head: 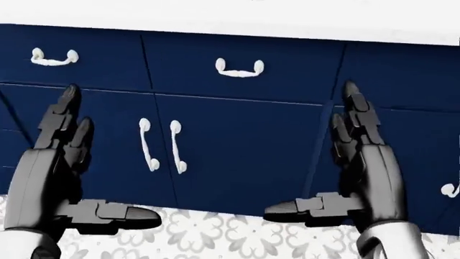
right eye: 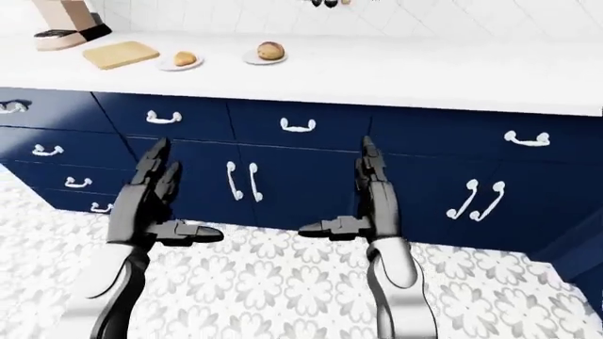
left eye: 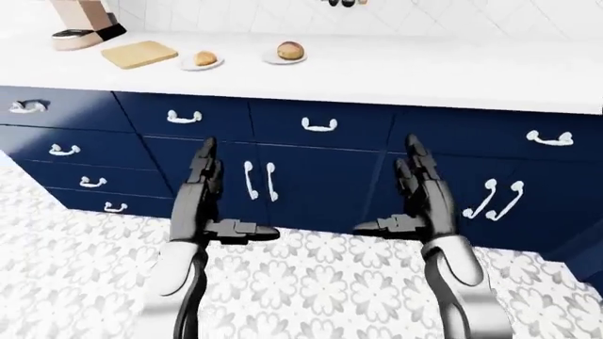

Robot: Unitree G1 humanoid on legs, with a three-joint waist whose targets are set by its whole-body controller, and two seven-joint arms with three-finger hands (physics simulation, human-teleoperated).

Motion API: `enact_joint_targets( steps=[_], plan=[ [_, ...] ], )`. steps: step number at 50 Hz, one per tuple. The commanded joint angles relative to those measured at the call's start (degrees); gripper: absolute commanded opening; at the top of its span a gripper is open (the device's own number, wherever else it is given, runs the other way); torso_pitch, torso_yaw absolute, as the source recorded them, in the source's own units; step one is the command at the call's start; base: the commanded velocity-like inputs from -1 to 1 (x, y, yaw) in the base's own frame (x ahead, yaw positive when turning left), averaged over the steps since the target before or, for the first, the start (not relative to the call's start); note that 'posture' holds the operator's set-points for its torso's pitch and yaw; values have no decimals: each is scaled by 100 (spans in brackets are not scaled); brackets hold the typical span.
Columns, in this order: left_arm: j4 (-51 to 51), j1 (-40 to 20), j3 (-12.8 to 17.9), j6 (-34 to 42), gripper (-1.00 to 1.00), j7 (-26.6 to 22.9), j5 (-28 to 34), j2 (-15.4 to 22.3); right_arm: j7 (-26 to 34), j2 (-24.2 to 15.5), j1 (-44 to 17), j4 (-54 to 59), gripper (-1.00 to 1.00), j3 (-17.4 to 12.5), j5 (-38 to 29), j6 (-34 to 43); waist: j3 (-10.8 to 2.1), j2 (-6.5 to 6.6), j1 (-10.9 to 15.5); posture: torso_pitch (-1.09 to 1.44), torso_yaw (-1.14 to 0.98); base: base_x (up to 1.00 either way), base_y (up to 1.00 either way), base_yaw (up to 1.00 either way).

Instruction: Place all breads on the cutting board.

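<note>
Two breads rest on small white plates on the white counter at the top left of the left-eye view: a small roll (left eye: 206,58) and a rounder bun (left eye: 289,50). Left of them lies the wooden cutting board (left eye: 139,54). Both of my hands are raised before the navy cabinets, far below and nearer than the breads. My left hand (left eye: 209,191) is open, fingers straight up and thumb pointing inward. My right hand (left eye: 405,191) is open in the same pose. Neither holds anything.
Navy drawers and doors with white handles (left eye: 319,126) run under the counter (left eye: 452,74). A beige appliance (left eye: 83,25) stands left of the board. Patterned floor tiles (left eye: 311,282) lie below.
</note>
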Motion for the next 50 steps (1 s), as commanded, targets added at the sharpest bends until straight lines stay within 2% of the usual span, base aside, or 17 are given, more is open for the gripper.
enact_joint_targets(
  steps=[1, 3, 5, 7, 13, 20, 22, 24, 25, 27, 29, 30, 39, 40, 41, 43, 50],
  plan=[
    [-352, -175, -52, 97, 100, 11, 17, 15, 16, -30, -145, -263, 100, 17, -1, -104, -112, 124, -13, 0, 0, 0, 0, 100],
    [-475, -265, -37, 255, 100, -4, 41, 46, -3, -34, -164, -340, 100, 53, -74, -75, -16, 29, -101, 0, 0, 0, 2, 46],
    [-622, -400, 71, 486, 100, -2, -6, 76, 64, -69, -161, -498, 100, 153, -260, -44, -119, -53, -53, 0, 0, 4, 11, 0],
    [-683, -473, 121, 589, 100, 16, -55, 98, 81, -42, -199, -609, 100, 162, -316, 50, 111, -566, -61, 0, 0, 21, 58, 0],
    [-833, -409, 143, 554, 100, -35, -51, 165, 87, -1, -254, -688, 100, 196, -424, 149, 34, -407, -308, 0, 0, 27, 62, 0],
    [-906, -422, 189, 622, 100, -44, -49, 172, 71, 44, -253, -689, 100, 253, -462, 108, 13, 31, -466, 0, 0, 32, 62, 0],
    [-947, -424, 164, 660, 100, -52, -33, 176, 68, 50, -275, -686, 100, 253, -452, 114, -44, 254, -476, 0, 0, 32, 62, 0],
    [-890, -427, 157, 610, 100, -54, -25, 166, 64, 55, -271, -661, 100, 262, -454, 92, -163, 758, -411, 0, 0, 32, 62, 0],
    [-878, -431, 136, 595, 100, -41, 4, 163, 12, 75, -282, -669, 100, 249, -454, 152, -17, 355, -358, 0, 0, 32, 62, 0],
    [-921, -491, 92, 691, 100, -15, 40, 153, -20, 70, -299, -592, 100, 254, -465, 119, -6, 385, -303, 0, 0, 32, 62, 0],
    [-958, -512, 59, 733, 100, -17, 52, 139, -7, 84, -274, -594, 100, 249, -399, 85, -77, 161, -80, 0, 0, 20, 32, 50],
    [-915, -499, 59, 680, 100, -31, 51, 135, -18, 82, -258, -595, 100, 251, -400, 64, -154, 278, -186, 0, 0, 8, 0, 100],
    [-1091, -744, 10, 1047, 100, 0, 65, 137, -243, 31, -300, -701, 100, 4, -121, 183, -38, -70, -165, 0, 0, 3, 2, 33],
    [-1163, -785, 19, 1136, 100, 5, 47, 140, -253, 19, -317, -762, 100, -28, -65, 221, -153, -23, -150, 0, 0, 50, 0, 0],
    [-1202, -820, 28, 1199, 100, 13, 33, 146, -270, -2, -321, -822, 100, -10, -74, 253, 106, 6, -165, 0, 0, 58, 0, 0],
    [-1214, -867, 33, 1237, 100, 20, 23, 166, -259, -24, -330, -847, 100, -7, -52, 279, 278, 156, -234, 0, 0, 65, 0, 0],
    [-1414, -1139, 87, 1596, 100, 125, -121, 233, -318, -100, -556, -1208, 100, -5, -137, 735, 196, 437, -394, 0, 0, 67, 0, 0]
  ],
)
